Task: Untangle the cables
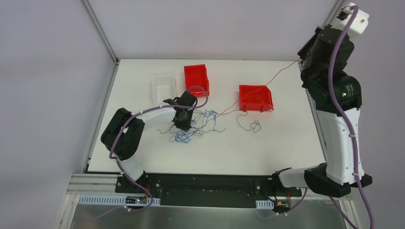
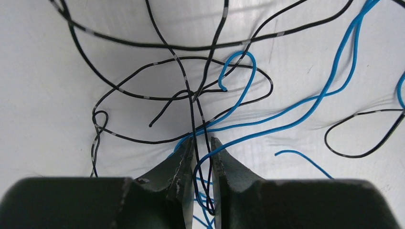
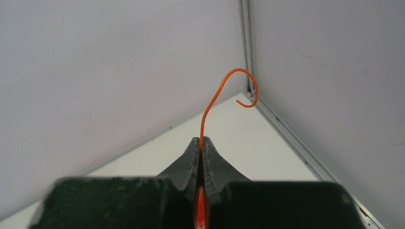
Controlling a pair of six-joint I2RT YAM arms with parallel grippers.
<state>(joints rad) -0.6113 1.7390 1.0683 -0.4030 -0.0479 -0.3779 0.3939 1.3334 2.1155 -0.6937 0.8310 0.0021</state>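
clear tray (image 1: pixel 162 87) sits far left on the white tabletop (image 1: pixel 286 148). left pincer (image 2: pixel 202 143) is down in the knot of cables (image 1: pixel 196 128), jaws narrowly apart, with black and blue strands running through the gap. behind the knot stands a red bin (image 1: pixel 197 78). a small loose curl (image 1: pixel 252 125) lies just below a second red bin (image 1: pixel 256 98). right pincer (image 3: pixel 201 143), raised at the far right corner, is clamped on an orange strand (image 3: pixel 202 130) stretched taut from the knot.
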